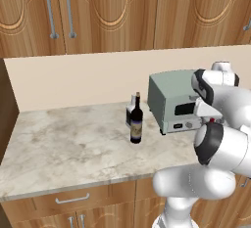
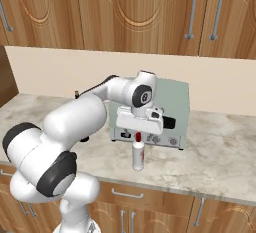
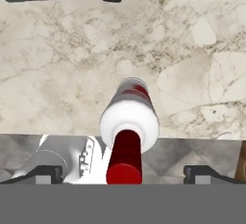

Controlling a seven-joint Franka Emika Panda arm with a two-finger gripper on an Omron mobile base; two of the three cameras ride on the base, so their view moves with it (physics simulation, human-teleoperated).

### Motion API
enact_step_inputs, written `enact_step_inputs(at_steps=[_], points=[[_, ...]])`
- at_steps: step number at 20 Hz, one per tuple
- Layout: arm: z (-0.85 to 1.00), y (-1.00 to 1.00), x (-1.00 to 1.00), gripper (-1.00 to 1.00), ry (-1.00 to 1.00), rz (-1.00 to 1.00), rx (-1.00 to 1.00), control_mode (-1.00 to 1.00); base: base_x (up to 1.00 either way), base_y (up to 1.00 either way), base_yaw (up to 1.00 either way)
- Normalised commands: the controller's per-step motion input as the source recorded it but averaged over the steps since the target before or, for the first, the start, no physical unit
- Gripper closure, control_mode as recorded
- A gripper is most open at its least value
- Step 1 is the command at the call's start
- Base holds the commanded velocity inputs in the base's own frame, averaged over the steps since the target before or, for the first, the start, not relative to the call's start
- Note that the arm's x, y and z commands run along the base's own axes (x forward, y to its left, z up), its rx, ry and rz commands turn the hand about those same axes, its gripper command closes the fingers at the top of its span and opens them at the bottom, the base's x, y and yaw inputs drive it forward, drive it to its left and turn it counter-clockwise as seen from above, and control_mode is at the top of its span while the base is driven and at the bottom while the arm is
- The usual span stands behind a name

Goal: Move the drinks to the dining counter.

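Gripper (image 3: pixel 123 174) hung at bottom of hand view, jaws wide apart, straddling the red cap of the small white bottle (image 3: pixel 129 122) without touching it. That bottle (image 2: pixel 138 156) stood upright at centre of right base view on the marble worktop (image 2: pixel 220 162), just before the grey toaster oven (image 2: pixel 172 107). Wine bottle (image 1: pixel 136 122) stood mid-frame in left base view, clear bottle (image 1: pixel 130 112) close behind it, wooden cabinets (image 1: pixel 122 11) above.

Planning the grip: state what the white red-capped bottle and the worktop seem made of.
White bottle: likely plastic, opaque matte body, glossier red cap. Worktop: looks like polished marble or stone, beige with grey veining. It is a render, so both are guesses.
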Motion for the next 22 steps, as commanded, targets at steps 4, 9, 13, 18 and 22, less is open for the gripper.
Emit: enact_step_inputs(at_steps=[4,9,13,18,22], points=[[0.0,0.03,0.06,-1.0,-0.07,0.0,0.0,-1.0,0.0,0.0,0.0],[0.0,0.0,0.2,-1.0,-0.03,0.0,0.0,-1.0,0.0,0.0,0.0],[0.0,0.0,0.31,-1.0,0.0,0.0,0.0,-1.0,0.0,0.0,0.0],[0.0,-0.11,0.04,-1.0,0.0,0.0,0.0,-1.0,0.0,0.0,0.0],[0.0,-0.17,-0.25,-1.0,0.0,0.0,0.0,-1.0,0.0,0.0,0.0]])
